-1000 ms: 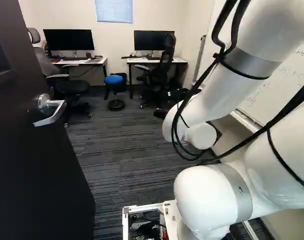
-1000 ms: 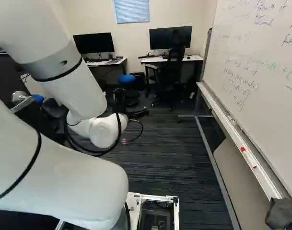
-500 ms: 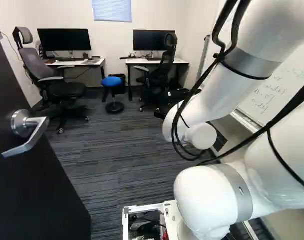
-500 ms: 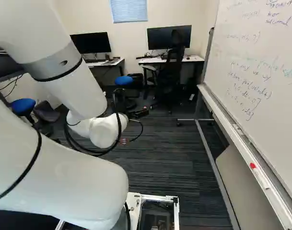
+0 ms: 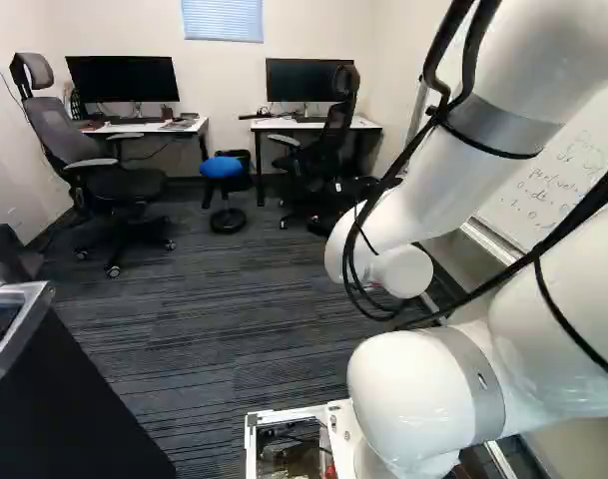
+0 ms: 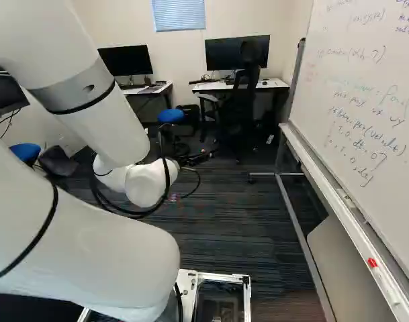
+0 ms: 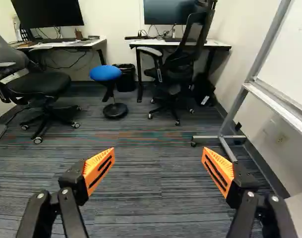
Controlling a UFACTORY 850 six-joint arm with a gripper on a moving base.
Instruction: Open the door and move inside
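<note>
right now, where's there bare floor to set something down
The widest bare carpet lies between the door and the whiteboard stand, ahead of the open gripper. It gets crowded by the desks, where the blue stool, bin and office chairs stand.

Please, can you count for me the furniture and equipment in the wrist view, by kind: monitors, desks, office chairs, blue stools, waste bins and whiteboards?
Monitors: 2
Desks: 2
Office chairs: 2
Blue stools: 1
Waste bins: 1
Whiteboards: 1
Total: 9
</note>
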